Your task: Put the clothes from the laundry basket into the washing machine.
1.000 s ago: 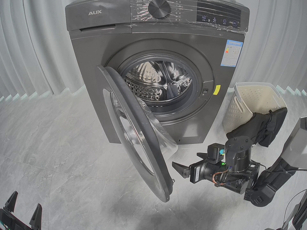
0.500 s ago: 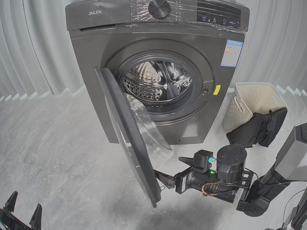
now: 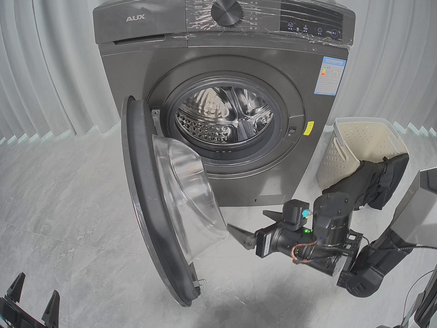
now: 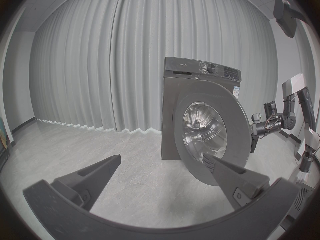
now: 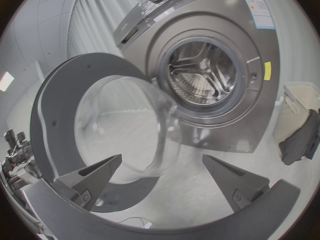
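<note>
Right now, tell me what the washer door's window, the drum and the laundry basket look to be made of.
Door window: clear glass or hard plastic, glossy; the floor shows through it.
Drum: likely stainless steel, mirror-bright, with punched holes.
Laundry basket: probably moulded plastic, matte cream, with a perforated wall.

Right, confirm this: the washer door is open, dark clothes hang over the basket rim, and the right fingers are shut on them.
One thing is wrong: the right wrist view shows the right fingers open and empty. The door is open and the clothes hang over the basket rim.
</note>
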Robot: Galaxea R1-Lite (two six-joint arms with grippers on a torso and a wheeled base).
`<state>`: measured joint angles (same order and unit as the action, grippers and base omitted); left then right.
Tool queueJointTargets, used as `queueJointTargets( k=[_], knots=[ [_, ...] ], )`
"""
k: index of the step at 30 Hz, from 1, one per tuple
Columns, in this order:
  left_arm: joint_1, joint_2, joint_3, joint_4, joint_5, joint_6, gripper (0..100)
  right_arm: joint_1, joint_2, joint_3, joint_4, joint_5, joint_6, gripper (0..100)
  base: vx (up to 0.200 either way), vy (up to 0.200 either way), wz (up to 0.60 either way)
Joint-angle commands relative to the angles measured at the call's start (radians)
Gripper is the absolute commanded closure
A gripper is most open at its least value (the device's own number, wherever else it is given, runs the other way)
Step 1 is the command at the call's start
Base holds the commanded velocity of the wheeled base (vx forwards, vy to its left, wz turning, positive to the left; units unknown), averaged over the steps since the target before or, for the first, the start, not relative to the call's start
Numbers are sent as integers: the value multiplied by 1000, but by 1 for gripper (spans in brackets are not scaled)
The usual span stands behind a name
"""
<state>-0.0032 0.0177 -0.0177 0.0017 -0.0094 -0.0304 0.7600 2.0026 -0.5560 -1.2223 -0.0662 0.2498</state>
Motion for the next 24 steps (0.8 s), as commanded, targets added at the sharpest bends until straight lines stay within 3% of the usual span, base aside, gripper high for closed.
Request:
queueJointTargets(
  k=[1, 14, 24],
  knots=[
    [0, -18, 15, 0, 0, 0, 0, -85, 15, -56, 26, -15, -7, 0, 0, 0, 0],
    [0, -18, 15, 0, 0, 0, 0, -79, 166, -121, 17, -15, -9, 0, 0, 0, 0],
    [0, -18, 15, 0, 0, 0, 0, 7, 180, -110, -5, -17, -7, 0, 0, 0, 0]
  ],
)
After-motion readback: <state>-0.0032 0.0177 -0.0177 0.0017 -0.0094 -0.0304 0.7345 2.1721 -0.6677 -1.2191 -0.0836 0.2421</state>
